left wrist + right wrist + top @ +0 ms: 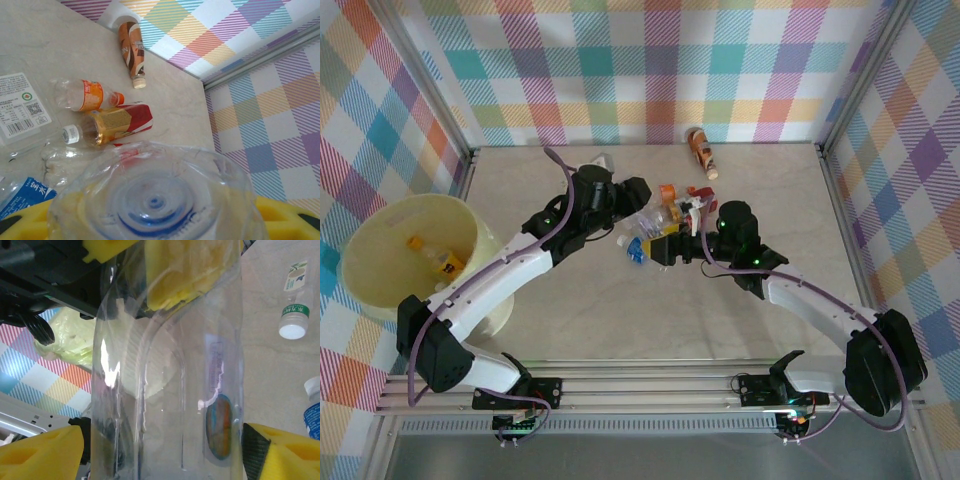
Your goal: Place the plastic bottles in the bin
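Note:
A clear plastic bottle hangs between my two grippers over the middle of the table. My left gripper is closing on it; its base sits between my yellow pads. My right gripper stands open around the same bottle, the left pad off its wall. More plastic bottles lie below: orange-labelled, gold-and-red, blue-labelled. One brown bottle lies by the back wall. The bin stands at far left with bottles inside.
A flat clear pack with a white label lies beside the bottle cluster. A white-capped, green-labelled bottle and a blue-labelled one lie left of my right gripper. Checked walls and metal frame posts close in the table.

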Controlling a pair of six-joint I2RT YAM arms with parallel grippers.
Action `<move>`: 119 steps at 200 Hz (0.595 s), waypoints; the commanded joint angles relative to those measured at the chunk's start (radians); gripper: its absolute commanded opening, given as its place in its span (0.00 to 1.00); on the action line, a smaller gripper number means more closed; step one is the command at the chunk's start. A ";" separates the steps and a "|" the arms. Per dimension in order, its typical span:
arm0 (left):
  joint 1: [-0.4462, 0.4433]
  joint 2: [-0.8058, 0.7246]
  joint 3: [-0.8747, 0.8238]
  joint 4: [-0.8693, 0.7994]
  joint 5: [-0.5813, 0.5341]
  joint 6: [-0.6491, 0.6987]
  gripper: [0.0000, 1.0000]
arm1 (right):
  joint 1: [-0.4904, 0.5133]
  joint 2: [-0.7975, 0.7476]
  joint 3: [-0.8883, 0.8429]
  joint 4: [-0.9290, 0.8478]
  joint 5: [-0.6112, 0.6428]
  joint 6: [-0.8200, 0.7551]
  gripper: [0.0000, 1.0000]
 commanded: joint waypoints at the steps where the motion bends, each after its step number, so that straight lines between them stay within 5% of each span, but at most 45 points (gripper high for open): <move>1: -0.011 -0.035 -0.012 0.020 -0.029 0.026 0.53 | 0.002 -0.029 0.029 -0.047 0.023 -0.061 0.93; 61: -0.011 -0.086 -0.025 -0.022 -0.167 0.028 0.51 | 0.002 -0.145 0.008 -0.185 0.158 -0.229 1.00; 119: -0.007 -0.220 -0.014 -0.171 -0.360 0.097 0.50 | 0.002 -0.219 -0.053 -0.150 0.407 -0.221 1.00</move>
